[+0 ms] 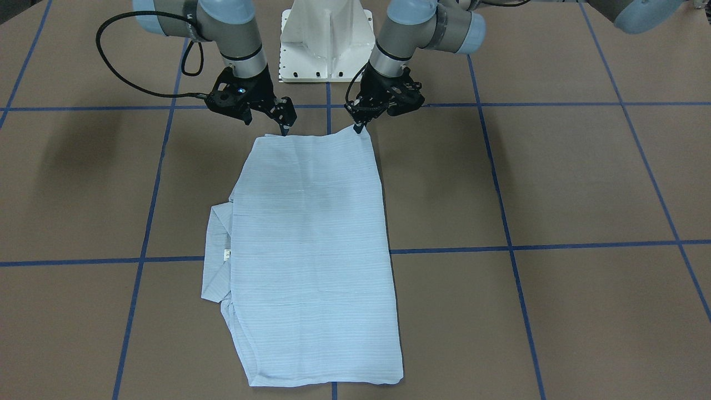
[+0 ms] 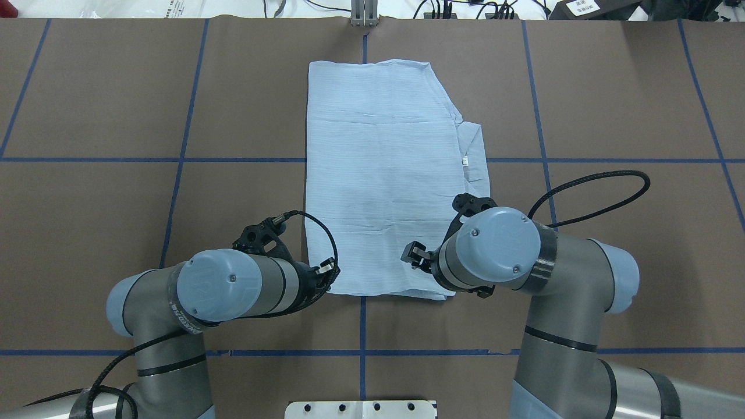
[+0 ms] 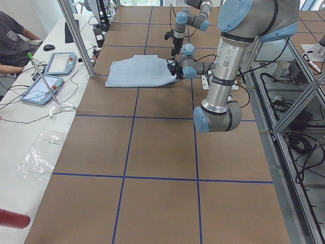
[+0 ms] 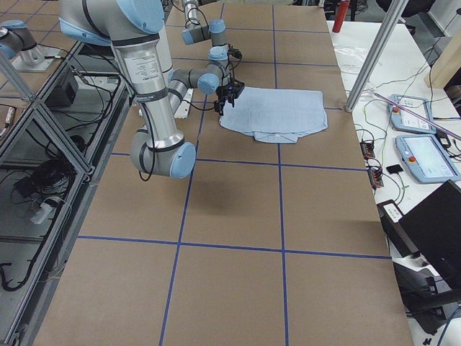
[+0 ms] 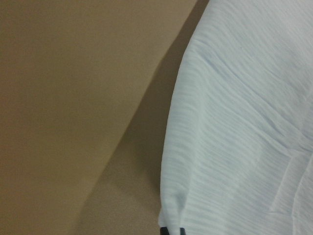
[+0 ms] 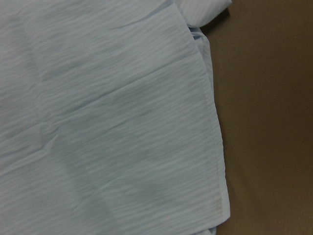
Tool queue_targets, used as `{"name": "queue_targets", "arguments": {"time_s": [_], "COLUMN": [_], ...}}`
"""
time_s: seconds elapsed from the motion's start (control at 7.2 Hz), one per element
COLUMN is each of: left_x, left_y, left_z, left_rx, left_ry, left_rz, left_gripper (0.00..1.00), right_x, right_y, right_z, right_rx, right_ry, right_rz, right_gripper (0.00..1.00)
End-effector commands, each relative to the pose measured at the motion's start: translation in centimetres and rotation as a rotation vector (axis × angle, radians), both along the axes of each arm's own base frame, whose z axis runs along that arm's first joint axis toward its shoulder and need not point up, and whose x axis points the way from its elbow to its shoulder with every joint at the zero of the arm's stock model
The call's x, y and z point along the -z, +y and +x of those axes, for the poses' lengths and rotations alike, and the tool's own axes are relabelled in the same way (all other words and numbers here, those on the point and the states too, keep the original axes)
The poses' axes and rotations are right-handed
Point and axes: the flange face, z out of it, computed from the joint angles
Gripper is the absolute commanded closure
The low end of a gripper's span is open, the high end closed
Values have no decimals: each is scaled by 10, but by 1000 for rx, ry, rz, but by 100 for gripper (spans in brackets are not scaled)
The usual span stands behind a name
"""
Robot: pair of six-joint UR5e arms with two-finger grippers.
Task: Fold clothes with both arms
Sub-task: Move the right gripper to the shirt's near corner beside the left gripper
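Your left fingers (image 1: 359, 126) were pinched on one corner and your right fingers (image 1: 284, 129) were open above the other corner of the shirt (image 1: 311, 250) nearest the robot. It lay folded flat on the bench (image 1: 555, 178), its collar (image 1: 218, 250) toward the robot's right.

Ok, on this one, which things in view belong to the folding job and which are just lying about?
Job: shirt; left gripper and right gripper, each at a robot-side corner of it.
Lying about: tablets, mouse, plastic bag and red bottle on the side bench; white base.
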Motion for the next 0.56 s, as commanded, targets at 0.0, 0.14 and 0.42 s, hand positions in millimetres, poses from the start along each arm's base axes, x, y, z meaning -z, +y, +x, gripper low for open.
{"name": "queue_targets", "arguments": {"time_s": [0.0, 0.14, 0.42], "left_x": [1, 1, 2], "left_y": [1, 1, 1], "left_z": [1, 1, 2], "left_rx": [-4, -4, -6], "left_ry": [2, 1, 3], "left_rz": [3, 7, 7], "left_gripper": [100, 100, 100], "right_x": [-18, -24, -33], "right_y": [-1, -3, -1], "right_z": [-26, -29, -36], "right_rx": [-99, -124, -131], "right_ry": [42, 52, 70], "right_rz": [-121, -135, -153], "right_gripper": [0, 0, 0]}}
